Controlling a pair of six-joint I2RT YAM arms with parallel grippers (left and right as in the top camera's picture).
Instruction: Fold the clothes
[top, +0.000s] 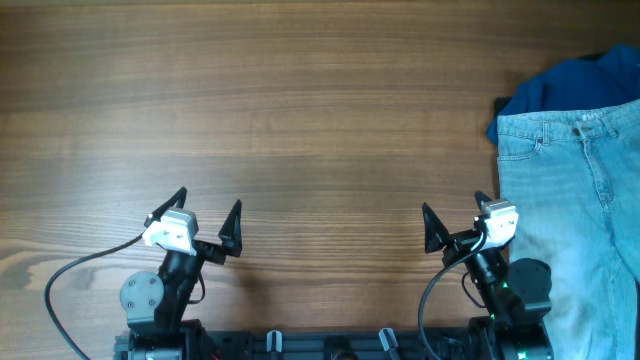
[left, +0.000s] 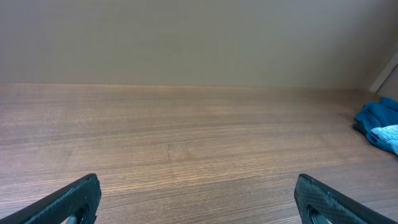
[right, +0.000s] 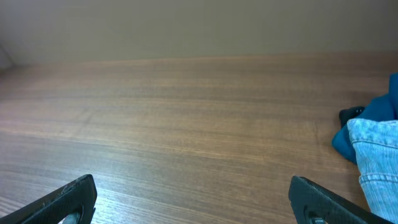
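Observation:
Pale blue denim shorts (top: 575, 190) lie flat at the table's right edge, waistband toward the far side, running off the frame at right and bottom. They show at the right edge of the right wrist view (right: 378, 155) and as a small pale patch in the left wrist view (left: 390, 135). My left gripper (top: 207, 222) is open and empty near the front left, far from the shorts. My right gripper (top: 458, 218) is open and empty near the front right, just left of the shorts and not touching them.
A dark blue garment (top: 575, 85) lies bunched at the far right, partly under the shorts' waistband; it also shows in the left wrist view (left: 376, 117) and the right wrist view (right: 373, 115). The wooden table (top: 300, 120) stretches bare to the left and middle.

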